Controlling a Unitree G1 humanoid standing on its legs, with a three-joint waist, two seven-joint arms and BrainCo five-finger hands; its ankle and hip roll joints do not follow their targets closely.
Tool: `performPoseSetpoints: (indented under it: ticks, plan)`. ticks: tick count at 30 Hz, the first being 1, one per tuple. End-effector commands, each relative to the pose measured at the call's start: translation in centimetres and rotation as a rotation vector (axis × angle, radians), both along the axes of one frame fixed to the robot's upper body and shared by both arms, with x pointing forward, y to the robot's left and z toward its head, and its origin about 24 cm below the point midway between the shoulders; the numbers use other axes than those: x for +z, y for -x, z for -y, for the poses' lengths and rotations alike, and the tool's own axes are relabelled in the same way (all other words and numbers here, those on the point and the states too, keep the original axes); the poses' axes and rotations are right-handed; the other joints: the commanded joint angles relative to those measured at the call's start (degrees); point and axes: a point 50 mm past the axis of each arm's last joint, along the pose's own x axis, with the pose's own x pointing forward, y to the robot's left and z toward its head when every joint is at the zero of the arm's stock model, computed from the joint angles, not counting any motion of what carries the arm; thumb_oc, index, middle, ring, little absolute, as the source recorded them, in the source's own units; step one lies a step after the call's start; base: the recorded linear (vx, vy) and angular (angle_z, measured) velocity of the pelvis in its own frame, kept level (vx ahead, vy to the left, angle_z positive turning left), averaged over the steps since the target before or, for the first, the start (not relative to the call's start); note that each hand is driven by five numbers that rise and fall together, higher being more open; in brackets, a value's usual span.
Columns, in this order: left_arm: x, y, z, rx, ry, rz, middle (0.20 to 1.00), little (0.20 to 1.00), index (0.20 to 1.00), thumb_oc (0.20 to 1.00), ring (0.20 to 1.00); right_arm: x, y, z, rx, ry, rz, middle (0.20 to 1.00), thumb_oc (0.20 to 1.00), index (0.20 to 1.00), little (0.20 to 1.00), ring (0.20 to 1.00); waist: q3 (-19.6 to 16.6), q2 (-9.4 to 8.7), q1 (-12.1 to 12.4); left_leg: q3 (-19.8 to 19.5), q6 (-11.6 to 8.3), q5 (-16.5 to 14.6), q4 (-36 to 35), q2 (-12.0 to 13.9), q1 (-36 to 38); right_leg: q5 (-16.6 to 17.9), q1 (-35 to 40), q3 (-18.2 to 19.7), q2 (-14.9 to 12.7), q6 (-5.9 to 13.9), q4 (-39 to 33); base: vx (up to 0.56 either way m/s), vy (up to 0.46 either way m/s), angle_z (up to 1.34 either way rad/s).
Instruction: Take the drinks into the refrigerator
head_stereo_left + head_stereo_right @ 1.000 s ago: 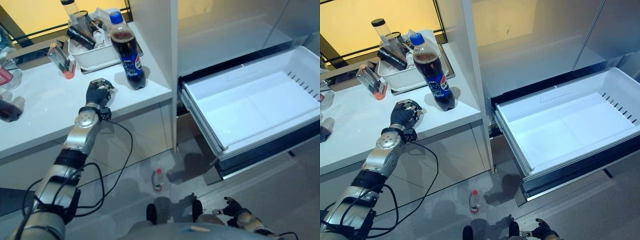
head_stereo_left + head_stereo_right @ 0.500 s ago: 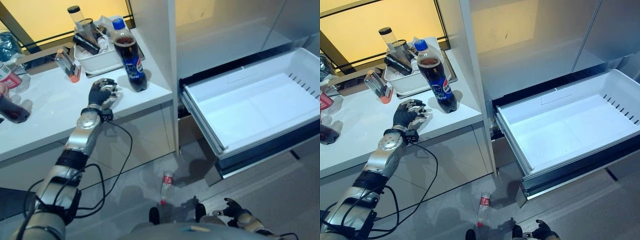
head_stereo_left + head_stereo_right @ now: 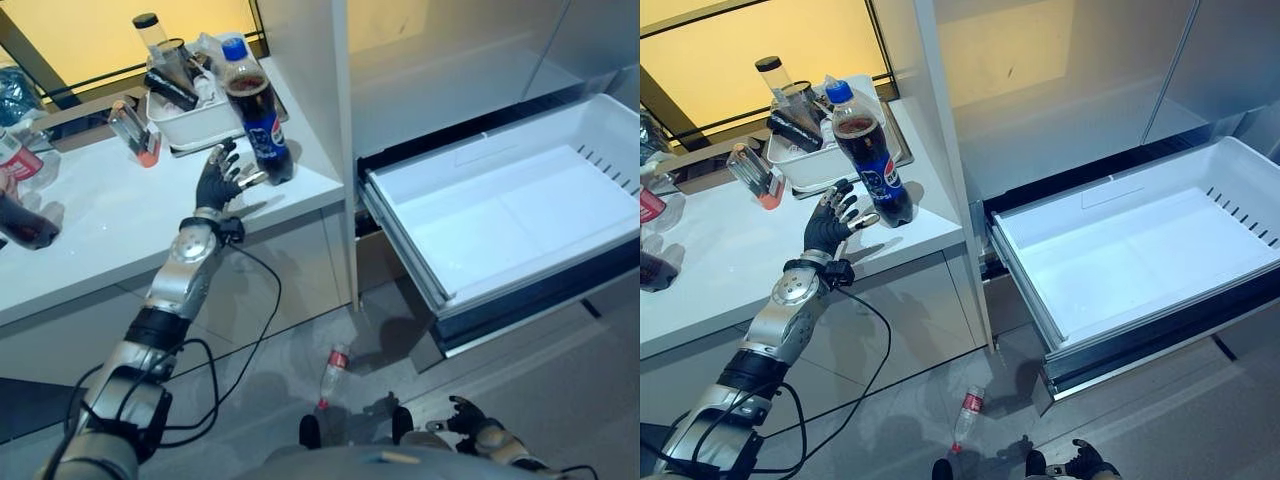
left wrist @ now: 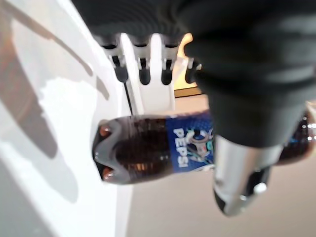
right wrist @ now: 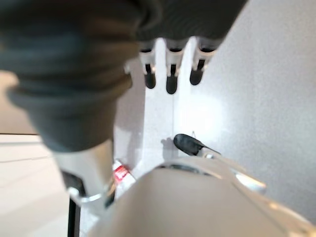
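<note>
A cola bottle (image 3: 258, 120) with a blue cap and blue label stands upright near the front right corner of the white counter (image 3: 110, 215). My left hand (image 3: 218, 182) is open just left of it, fingers spread and thumb reaching toward its lower part. In the left wrist view the bottle (image 4: 148, 153) lies between my straight fingers (image 4: 144, 74) and thumb, with nothing closed round it. The fridge's white drawer (image 3: 405, 235) is pulled out, with nothing in it. My right hand (image 3: 470, 418) hangs low near the floor, fingers relaxed.
A white tray (image 3: 195, 122) with several bottles sits at the back of the counter, a clear tumbler (image 3: 133, 130) left of it. More bottles (image 3: 20, 215) stand at the counter's left end. A small red-labelled bottle (image 3: 333, 368) lies on the floor. The fridge's side panel (image 3: 310, 80) borders the counter.
My left hand has risen a little above the counter, spread its fingers and moved right, up to the cola bottle. The small bottle on the floor has tipped over.
</note>
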Motion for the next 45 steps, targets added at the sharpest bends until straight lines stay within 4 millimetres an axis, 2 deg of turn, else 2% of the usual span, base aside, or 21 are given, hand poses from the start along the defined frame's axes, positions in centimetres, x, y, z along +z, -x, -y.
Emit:
performPoseSetpoints:
  ticks: [1, 8, 16, 26, 34, 35, 40, 45]
  plan:
    - [5.9, -1.6, 0.6, -0.05, -0.013, 0.192, 1.0, 1.0, 1.0, 1.0, 1.0, 0.1, -0.8, -0.2, -0.002, -0.013, 0.016, 1.0, 1.0, 1.0, 1.0, 1.0, 0.3, -2.1, -0.3, 1.3, 2.53, -4.6, 0.1, -3.8, 0.9, -2.8, -0.2, 1.0, -1.2, 3.08, 0.6, 0.0, 0.0, 0.0]
    - [5.6, -2.2, 1.5, -0.077, 0.006, 0.16, 1.0, 1.0, 1.0, 1.0, 1.0, -0.1, -0.2, -0.3, -0.007, -0.018, -0.003, 1.0, 1.0, 1.0, 1.0, 1.0, 0.3, -1.65, -0.9, 1.9, 2.57, -4.8, 0.1, -3.8, 1.3, -2.9, -0.2, 1.5, -1.2, 3.12, 0.6, 0.0, 0.0, 0.0]
    - [6.4, -3.8, 3.8, -0.101, 0.026, 0.139, 1.0, 1.0, 1.0, 1.0, 1.0, -0.1, -0.1, -0.3, -0.012, -0.017, -0.004, 1.0, 1.0, 1.0, 1.0, 1.0, 0.4, -1.1, -2.2, 2.7, 2.54, -4.8, 0.1, -3.7, 1.1, -2.7, -0.8, 2.4, -1.1, 3.25, 0.6, 0.0, -0.001, -0.02]
    - [8.5, -5.6, 6.0, -0.089, 0.029, 0.144, 1.0, 1.0, 1.0, 1.0, 1.0, 0.2, -0.6, 0.3, -0.028, 0.003, 0.025, 1.0, 1.0, 1.0, 1.0, 1.0, 1.0, -0.03, -4.3, 4.0, 2.29, -4.1, 0.1, -3.6, -0.3, -1.9, -2.9, 3.7, -0.9, 3.3, 0.6, -0.02, 0.0, -0.12]
    - [10.4, -6.8, 7.5, -0.091, -0.059, 0.137, 1.0, 1.0, 1.0, 1.0, 1.0, 0.5, -0.7, 1.3, -0.061, 0.025, 0.037, 1.0, 1.0, 1.0, 1.0, 1.0, 2.1, 1.43, -6.4, 5.2, 2.07, -3.5, 0.1, -3.8, -1.5, -1.0, -5.1, 4.9, -0.9, 3.29, 0.6, -0.01, 0.01, -0.05]
    - [10.8, -6.8, 7.5, -0.094, -0.076, 0.148, 0.2, 0.2, 0.2, 0.2, 0.2, 0.5, -0.6, 1.3, -0.068, 0.025, 0.038, 1.0, 1.0, 1.0, 1.0, 1.0, 2.3, 1.63, -6.6, 5.3, 2.05, -3.4, 0.1, -3.8, -1.7, -0.9, -5.3, 5.1, -1.0, 3.29, 0.6, 0.0, 0.0, 0.0]
    - [9.6, -6.1, 8.6, -0.136, -0.016, 0.165, 0.2, 0.2, 0.2, 0.2, 0.2, 0.7, -1.0, 1.6, -0.098, 0.029, 0.06, 1.0, 1.0, 1.0, 1.0, 1.0, 3.0, 2.17, -6.8, 5.6, 1.96, -2.9, 0.1, -3.9, -2.6, -0.7, -6.2, 5.4, -1.1, 3.21, 0.6, 0.0, 0.0, 0.0]
    - [5.7, -4.3, 8.5, -0.172, 0.039, 0.124, 0.2, 0.2, 0.2, 0.2, 0.2, 0.7, -1.3, 1.5, -0.125, 0.02, 0.069, 1.0, 1.0, 1.0, 1.0, 1.0, 3.1, 1.63, -5.6, 4.7, 1.95, -3.0, 0.1, -3.8, -2.2, -1.2, -5.2, 4.6, -1.0, 2.84, 0.6, -0.01, -0.015, -0.05]
